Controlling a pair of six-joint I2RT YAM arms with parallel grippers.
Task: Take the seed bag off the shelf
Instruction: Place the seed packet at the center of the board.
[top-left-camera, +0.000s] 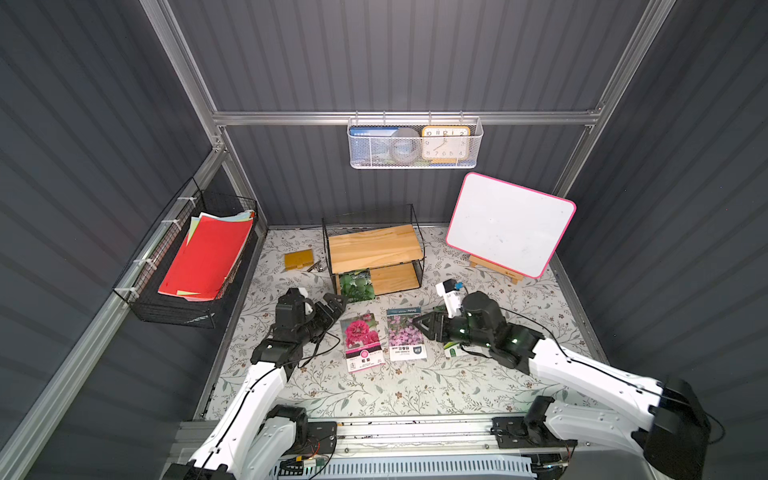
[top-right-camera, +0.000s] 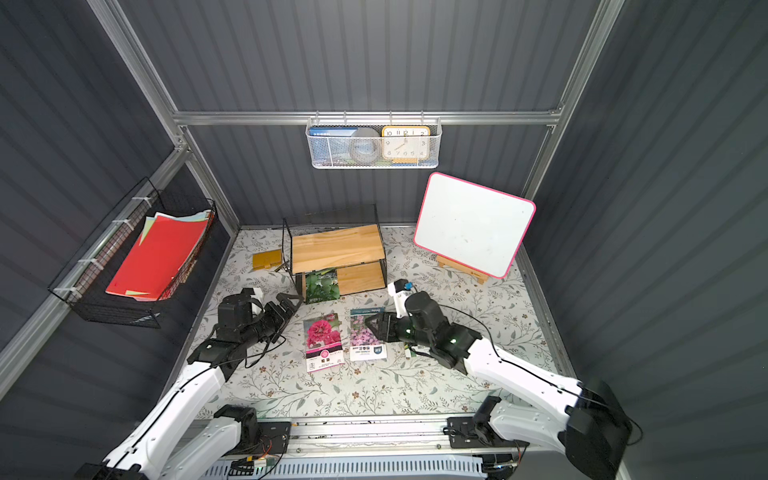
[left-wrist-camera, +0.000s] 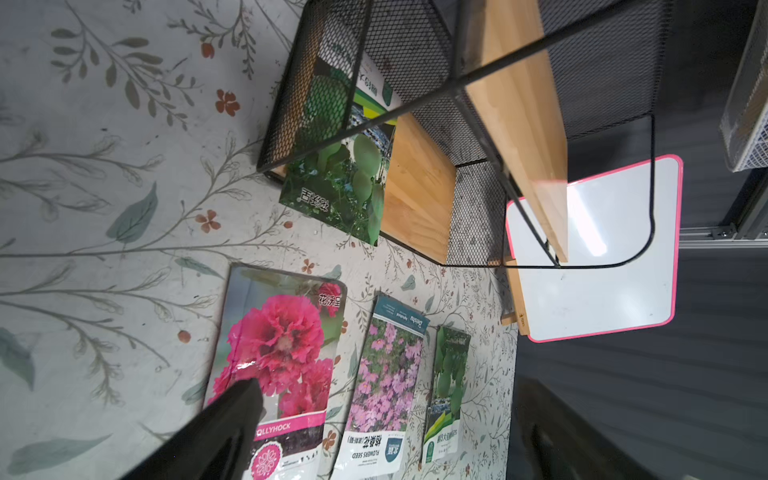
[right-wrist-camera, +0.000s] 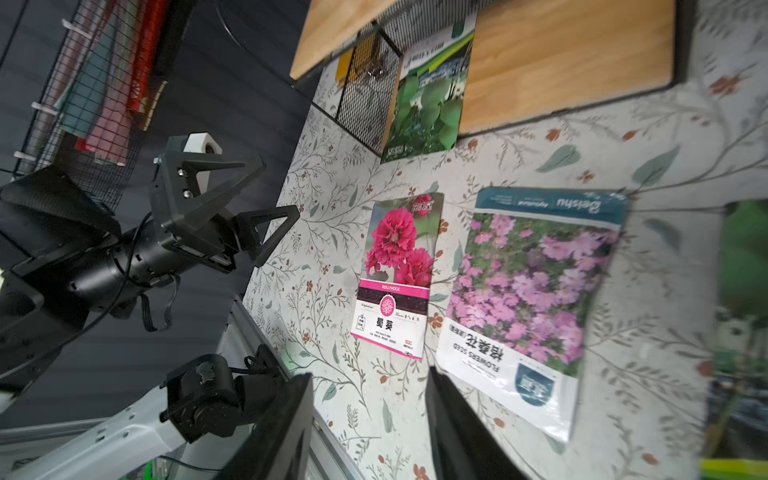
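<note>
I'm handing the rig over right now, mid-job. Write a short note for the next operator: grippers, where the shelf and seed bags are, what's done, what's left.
Left gripper: open, empty, just off the shelf's left front corner.
Right gripper: open, empty, over the pink-flower bag on the table.
Shelf: the green seed bag lies on the left end of its lower board, poking past the front edge.
Done: the hollyhock bag, pink-flower bag and a second green bag lie on the table in front.
Left: grip the green seed bag and pull it off, probably with the right arm.
</note>
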